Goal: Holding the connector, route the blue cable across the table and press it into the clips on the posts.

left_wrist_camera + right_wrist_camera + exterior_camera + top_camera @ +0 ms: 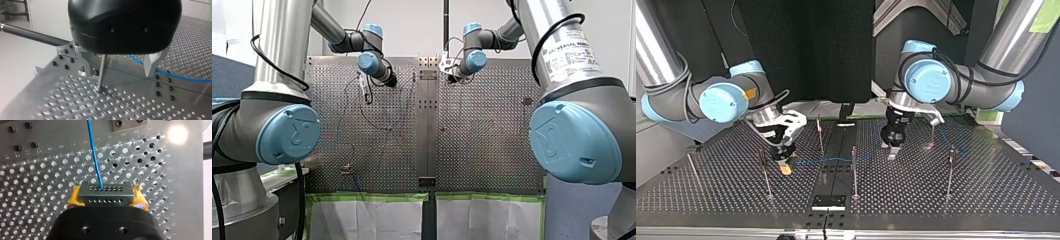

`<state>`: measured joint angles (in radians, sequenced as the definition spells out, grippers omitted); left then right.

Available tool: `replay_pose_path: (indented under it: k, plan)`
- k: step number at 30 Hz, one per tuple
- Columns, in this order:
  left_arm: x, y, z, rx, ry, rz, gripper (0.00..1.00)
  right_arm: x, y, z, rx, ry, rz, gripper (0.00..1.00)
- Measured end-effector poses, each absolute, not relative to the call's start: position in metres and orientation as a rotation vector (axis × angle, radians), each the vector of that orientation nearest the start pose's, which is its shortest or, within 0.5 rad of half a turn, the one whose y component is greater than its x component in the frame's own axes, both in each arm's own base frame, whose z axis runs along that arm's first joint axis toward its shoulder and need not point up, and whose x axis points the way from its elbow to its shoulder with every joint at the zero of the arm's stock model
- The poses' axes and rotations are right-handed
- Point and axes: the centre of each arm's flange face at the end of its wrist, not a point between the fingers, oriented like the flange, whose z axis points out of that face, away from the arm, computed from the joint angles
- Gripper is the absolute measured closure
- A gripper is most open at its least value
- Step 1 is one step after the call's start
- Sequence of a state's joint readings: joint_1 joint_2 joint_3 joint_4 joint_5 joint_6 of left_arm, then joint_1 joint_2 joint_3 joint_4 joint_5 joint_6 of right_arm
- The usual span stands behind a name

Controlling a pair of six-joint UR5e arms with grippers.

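Dark multi-hole connector (105,195), thin blue cable (94,152) leaving it, trailing past upright posts (854,172)

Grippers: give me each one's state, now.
Left gripper: open, holding nothing.
Right gripper: closed on the connector.

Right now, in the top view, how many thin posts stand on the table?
6 posts: far left, beside my right gripper, back centre, front centre, back right, front right. Others may be hidden.

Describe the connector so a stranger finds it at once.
Follow my right arm, at the top view's left, to the right gripper. Between the yellow pads sits the connector: a dark block with two rows of small holes, the blue cable leaving it.
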<state>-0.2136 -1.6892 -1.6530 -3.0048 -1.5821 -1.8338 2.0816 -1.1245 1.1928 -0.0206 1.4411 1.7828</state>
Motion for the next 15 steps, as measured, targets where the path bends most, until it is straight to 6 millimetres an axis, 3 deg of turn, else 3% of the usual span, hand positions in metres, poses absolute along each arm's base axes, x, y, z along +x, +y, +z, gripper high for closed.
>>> replay_pose_path:
  k: [15]
  plan:
    - [0.491, -0.233, 0.430, -0.120, 1.553, -0.310, 0.00, 0.453, -0.514, 0.421, -2.262, 1.469, -2.433, 1.00]
